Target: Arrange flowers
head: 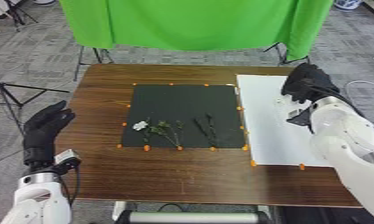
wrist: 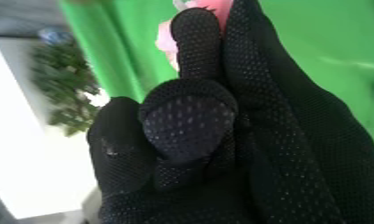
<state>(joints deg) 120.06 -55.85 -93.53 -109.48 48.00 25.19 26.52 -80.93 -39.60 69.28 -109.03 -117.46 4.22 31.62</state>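
Nearest, the bare brown table (head: 148, 175) is seen. At its left edge the left hand (head: 48, 122) is placed, and it is hardly spread, with the fingers extended and nothing held in them. On the near part of a black mat (head: 179, 105), the flowers are laid flat and apart from one another: a white flower (head: 140, 125) at the left, green sprigs (head: 170, 134) beside it, and thin dark stems (head: 211, 132) to the right. Small orange pieces (head: 147, 148) are set along the edges. By the right side of the mat, a white sheet (head: 268, 130) is spread. Over its far right part the right hand (head: 310, 82) is located. In the right wrist view, a pink thing (wrist: 214, 4) (which it is, cannot be said exactly) is partly covered by the glove; whether it is gripped cannot be told, but the hand is opened only a little. Beyond the table a green cloth (head: 197, 22) is hung, and green foliage (wrist: 68, 75) is also seen behind, in the right wrist view.
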